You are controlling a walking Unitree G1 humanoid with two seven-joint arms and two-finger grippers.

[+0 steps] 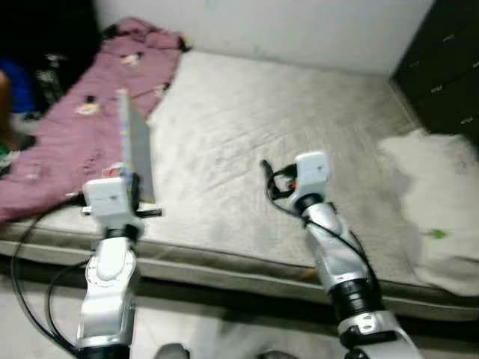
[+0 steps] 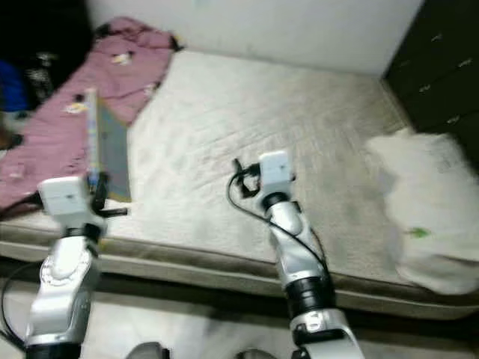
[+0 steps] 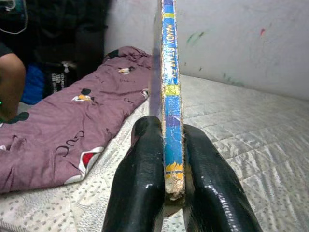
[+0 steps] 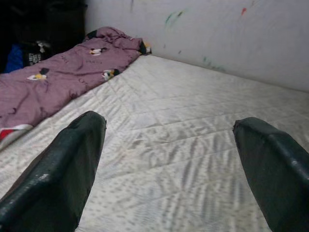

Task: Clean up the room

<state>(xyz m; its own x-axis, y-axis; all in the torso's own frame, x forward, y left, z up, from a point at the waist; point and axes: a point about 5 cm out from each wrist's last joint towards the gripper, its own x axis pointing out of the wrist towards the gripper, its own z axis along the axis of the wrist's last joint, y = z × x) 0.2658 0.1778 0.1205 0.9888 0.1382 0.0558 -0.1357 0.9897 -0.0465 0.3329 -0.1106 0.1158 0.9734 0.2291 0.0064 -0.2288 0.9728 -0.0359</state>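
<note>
**Left end effector grasping a book above the mattress edge**

We see the left end effector (image 3: pixel 166 193) clenched on a thin book (image 3: pixel 171 96), its two black fingers (image 3: pixel 140 183) pressing the covers on either side of the blue spine. We see the book held upright on its edge over the near left part of the mattress (image 1: pixel 299 134), just beside the purple blanket (image 1: pixel 82 127) that lies along the mattress's left side up to the far wall (image 1: pixel 299 30).

We see the right end effector (image 4: pixel 169 159) released, fingers spread wide apart, nothing between them, held over the near middle of the mattress.

A white bundle of bedding (image 1: pixel 441 202) lies at the right edge of the mattress, near a dark cabinet (image 1: pixel 449 67). At the far left, a part of a person's arm (image 3: pixel 9 82) is visible beside dark bags.
</note>
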